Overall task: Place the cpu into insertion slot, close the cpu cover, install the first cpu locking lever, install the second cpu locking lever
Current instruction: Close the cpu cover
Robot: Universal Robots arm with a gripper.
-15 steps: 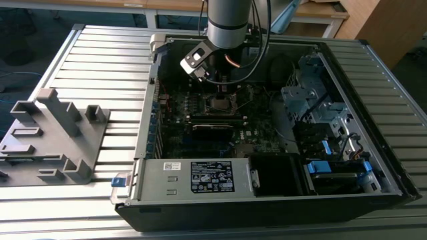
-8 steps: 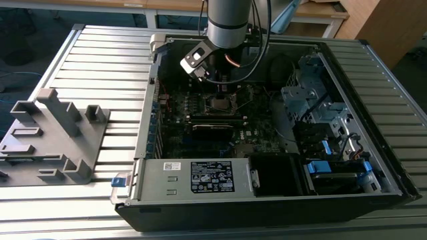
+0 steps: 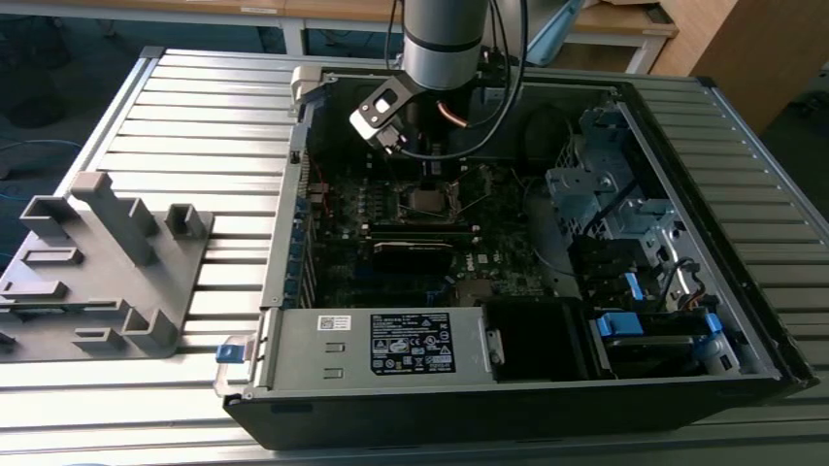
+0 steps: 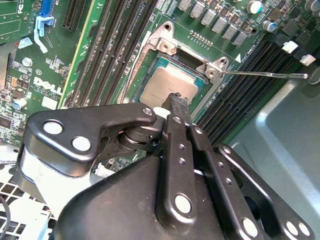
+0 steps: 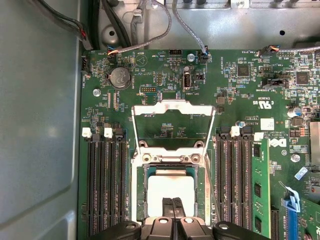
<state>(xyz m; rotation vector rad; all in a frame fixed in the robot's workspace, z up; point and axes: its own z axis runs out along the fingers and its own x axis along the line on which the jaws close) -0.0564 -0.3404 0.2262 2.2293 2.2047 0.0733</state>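
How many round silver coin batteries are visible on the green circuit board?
1. The round silver coin battery sits on the green circuit board near its cabled edge, beyond the open silvery metal cover frame. The black claw may hide others.

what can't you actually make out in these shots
Chip: in both wrist views the gripper covers its near edge, so whether they touch is unclear.
Cover: open in the first wrist view, but seen head-on, so its tilt cannot be judged.
Socket: in the exterior view it is too small to show how the chip sits.
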